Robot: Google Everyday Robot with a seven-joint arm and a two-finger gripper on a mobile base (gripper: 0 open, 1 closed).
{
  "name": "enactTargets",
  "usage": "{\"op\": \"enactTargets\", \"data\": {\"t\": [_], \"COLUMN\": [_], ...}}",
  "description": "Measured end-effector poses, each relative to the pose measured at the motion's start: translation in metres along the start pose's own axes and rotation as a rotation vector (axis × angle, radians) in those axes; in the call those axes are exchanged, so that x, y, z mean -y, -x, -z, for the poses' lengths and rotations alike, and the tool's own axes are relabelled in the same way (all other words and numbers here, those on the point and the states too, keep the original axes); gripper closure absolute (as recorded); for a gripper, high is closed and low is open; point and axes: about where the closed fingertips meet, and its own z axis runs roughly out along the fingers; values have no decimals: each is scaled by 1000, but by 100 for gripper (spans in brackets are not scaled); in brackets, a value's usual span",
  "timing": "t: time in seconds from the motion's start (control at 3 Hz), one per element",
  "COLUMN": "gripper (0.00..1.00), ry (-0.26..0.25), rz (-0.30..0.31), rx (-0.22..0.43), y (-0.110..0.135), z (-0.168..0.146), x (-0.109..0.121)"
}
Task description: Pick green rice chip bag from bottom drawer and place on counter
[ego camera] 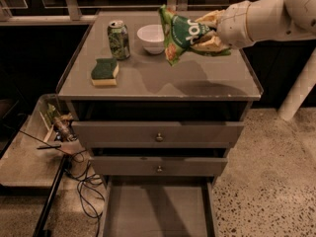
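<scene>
The green rice chip bag is a crinkled shiny green bag with white lettering. My gripper is shut on it and holds it in the air above the right rear part of the counter. The arm reaches in from the upper right. The bag casts a shadow on the counter below it. The bottom drawer stands pulled open at the bottom of the camera view, with a bare floor.
A green soda can, a white bowl and a green-topped yellow sponge sit on the counter's left and rear. Two upper drawers with round knobs are closed. A low shelf with clutter and cables stands at the left.
</scene>
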Motion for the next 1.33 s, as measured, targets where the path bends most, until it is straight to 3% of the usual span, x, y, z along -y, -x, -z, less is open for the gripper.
{"op": "enactTargets", "data": {"t": [0.67, 1.0, 1.33], "gripper": [100, 100, 100], "ry": [-26, -23, 7], "rz": [-63, -93, -133], "rx": [-152, -180, -155], "y": [-57, -80, -95], "z": [-16, -19, -26], "x": [34, 38, 28]}}
